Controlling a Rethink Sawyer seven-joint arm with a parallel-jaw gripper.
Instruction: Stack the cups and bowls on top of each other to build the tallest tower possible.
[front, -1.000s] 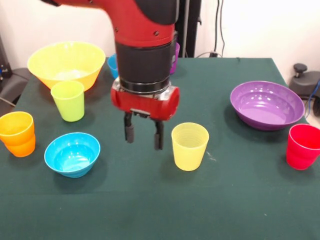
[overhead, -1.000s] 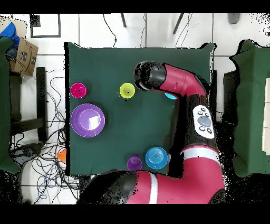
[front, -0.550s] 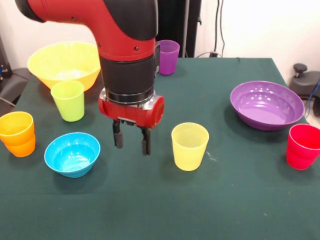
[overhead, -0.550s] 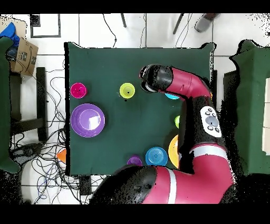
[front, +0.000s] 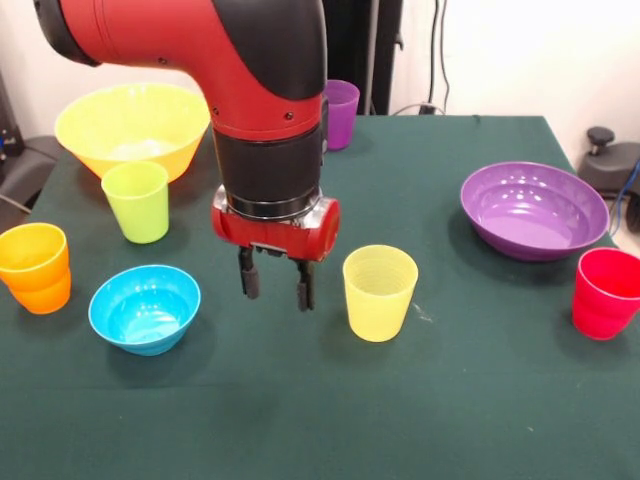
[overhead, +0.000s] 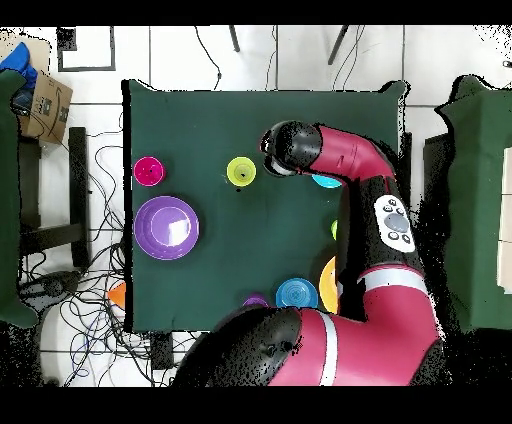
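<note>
My gripper (front: 273, 285) hangs open and empty just above the cloth, between the small blue bowl (front: 144, 308) on the front view's left and the yellow cup (front: 380, 292) on its right, touching neither. In the overhead view the arm's wrist covers the gripper, beside the yellow cup (overhead: 240, 171). A lime green cup (front: 136, 200), an orange cup (front: 35, 267) and a large yellow bowl (front: 130, 125) stand at the left of the front view. The purple cup (front: 340, 100) is at the back, and the purple bowl (front: 533, 210) and red cup (front: 605, 292) are at the right. No tower is in view.
The green table (front: 450, 400) carries all the pieces. A second blue bowl (overhead: 296, 295) sits near the robot's base in the overhead view. A cardboard box (overhead: 45, 100) and cables lie on the floor off the table's side.
The gripper swung toward the blue bowl, then came partly back toward the yellow cup. It stayed open and low. No cup or bowl moved.
</note>
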